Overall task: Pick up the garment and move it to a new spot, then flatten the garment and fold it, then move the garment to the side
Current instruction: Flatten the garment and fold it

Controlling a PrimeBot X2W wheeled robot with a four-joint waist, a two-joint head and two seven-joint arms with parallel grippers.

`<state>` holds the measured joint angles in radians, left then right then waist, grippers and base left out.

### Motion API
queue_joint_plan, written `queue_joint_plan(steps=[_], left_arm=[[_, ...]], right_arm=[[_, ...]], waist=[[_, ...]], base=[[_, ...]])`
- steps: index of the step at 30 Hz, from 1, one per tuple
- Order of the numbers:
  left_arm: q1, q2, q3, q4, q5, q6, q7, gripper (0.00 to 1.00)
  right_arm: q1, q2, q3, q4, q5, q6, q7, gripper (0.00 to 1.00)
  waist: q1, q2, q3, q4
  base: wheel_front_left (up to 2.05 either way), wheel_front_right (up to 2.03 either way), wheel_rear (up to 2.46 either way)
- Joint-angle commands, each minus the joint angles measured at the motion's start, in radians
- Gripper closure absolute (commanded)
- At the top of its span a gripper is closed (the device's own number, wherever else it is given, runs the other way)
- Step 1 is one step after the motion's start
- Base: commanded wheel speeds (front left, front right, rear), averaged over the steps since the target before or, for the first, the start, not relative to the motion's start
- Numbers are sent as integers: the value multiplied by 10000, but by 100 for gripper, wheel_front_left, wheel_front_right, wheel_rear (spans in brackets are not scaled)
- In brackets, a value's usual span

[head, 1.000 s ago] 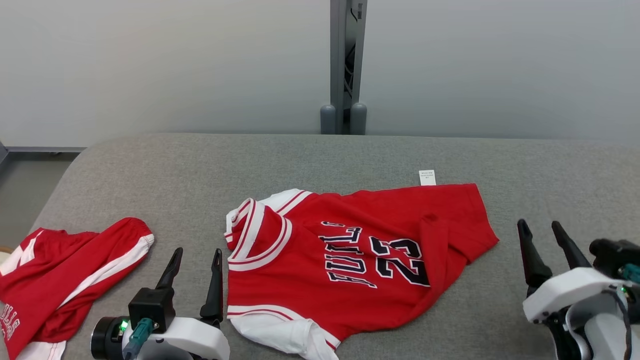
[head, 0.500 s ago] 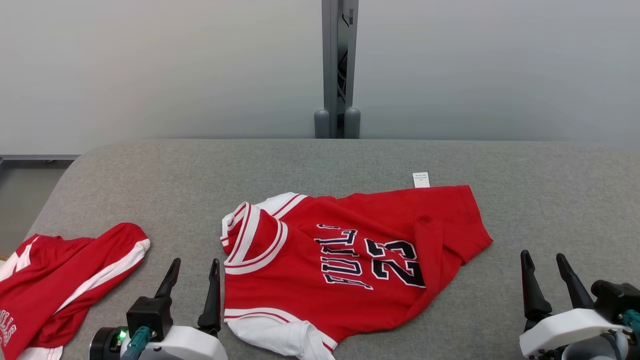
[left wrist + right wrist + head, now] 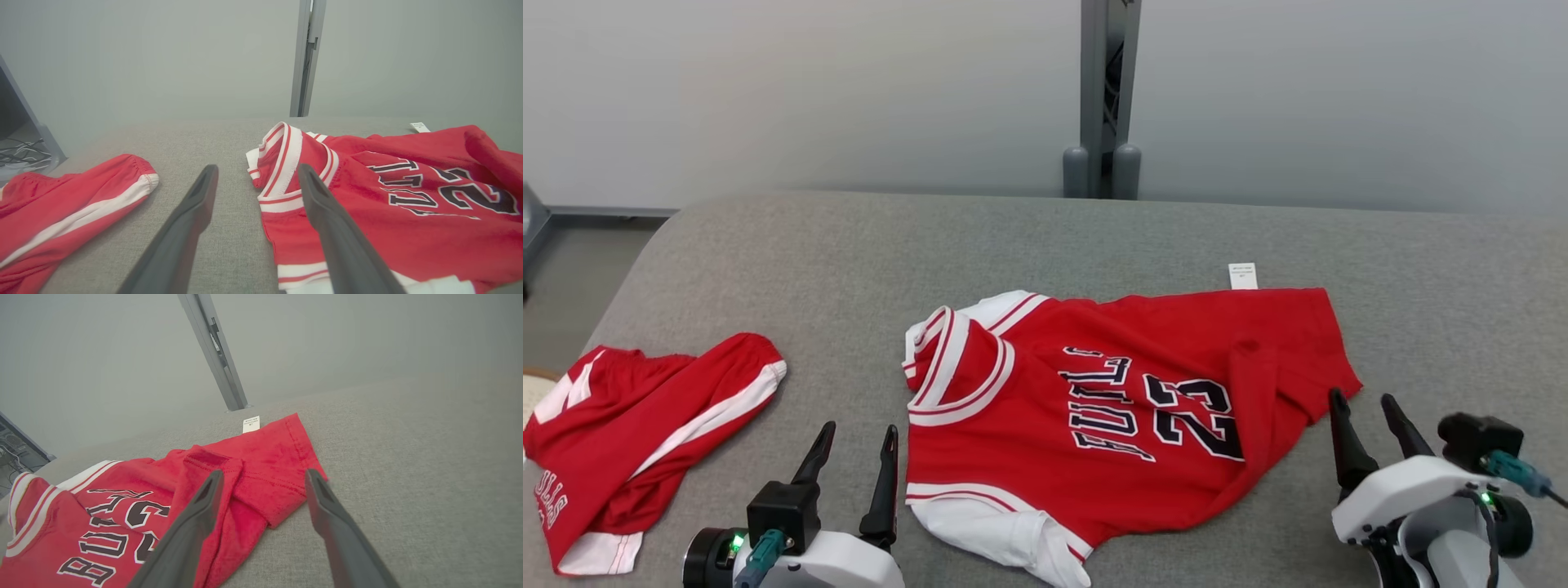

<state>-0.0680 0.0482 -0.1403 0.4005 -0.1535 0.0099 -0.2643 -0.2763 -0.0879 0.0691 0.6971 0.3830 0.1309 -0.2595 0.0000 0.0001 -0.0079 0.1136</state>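
The jersey (image 3: 1111, 400) lies lengthwise left-to-right on the table (image 3: 849, 261): collar just beside the left end effector (image 3: 859, 428), hem corner just ahead of the right end effector (image 3: 1360, 396); both spread wide, empty.

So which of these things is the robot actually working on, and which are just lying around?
Part of the job: the red jersey, between the open left gripper and right gripper; the grey table.
Lying about: the red shorts at the table's left end; the grey post behind.
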Motion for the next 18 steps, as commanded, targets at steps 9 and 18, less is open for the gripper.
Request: queue_joint_plan(steps=[9, 18], left_arm=[[-664, 44, -27, 0, 212, -136, -2, 0], [-870, 44, 82, -4, 304, -233, -2, 0]], right_arm=[[-2050, -213, 806, 2131, 1539, -3, 172, 0], [-3146, -218, 1651, 3542, 2393, -3, 355, 0]], waist=[[0, -1, 977, 702], [0, -1, 1281, 985]], base=[[0, 0, 0], [0, 0, 0]])
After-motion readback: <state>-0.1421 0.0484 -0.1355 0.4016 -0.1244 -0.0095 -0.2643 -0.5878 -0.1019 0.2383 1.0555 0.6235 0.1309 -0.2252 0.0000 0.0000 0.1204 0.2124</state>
